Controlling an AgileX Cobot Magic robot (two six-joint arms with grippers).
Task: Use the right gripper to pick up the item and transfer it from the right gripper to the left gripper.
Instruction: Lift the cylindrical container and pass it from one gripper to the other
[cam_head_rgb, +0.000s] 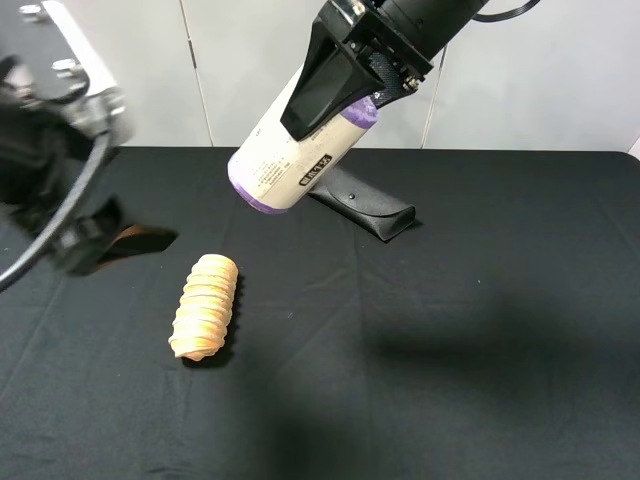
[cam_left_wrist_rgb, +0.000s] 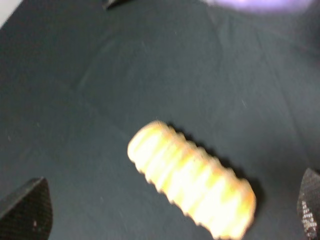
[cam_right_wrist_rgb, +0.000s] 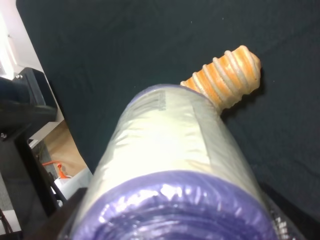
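The item (cam_head_rgb: 290, 160), a cream-labelled roll with dark print and purple ends, hangs tilted in the air above the back middle of the table. My right gripper (cam_head_rgb: 350, 95) is shut on its upper end. The right wrist view looks down along the item (cam_right_wrist_rgb: 170, 165), which fills most of that picture. My left gripper (cam_head_rgb: 90, 235) hovers blurred at the far left, apart from the item. In the left wrist view its fingertips (cam_left_wrist_rgb: 27, 210) stand wide apart, open with nothing between them. A purple blur at that view's edge is the item (cam_left_wrist_rgb: 260, 4).
A tan ridged spiral piece (cam_head_rgb: 205, 305) lies on the black cloth left of centre, under the left gripper's camera (cam_left_wrist_rgb: 192, 182). A black glasses case (cam_head_rgb: 365, 205) lies behind the item. The table's back edge (cam_head_rgb: 500, 150) meets a white wall.
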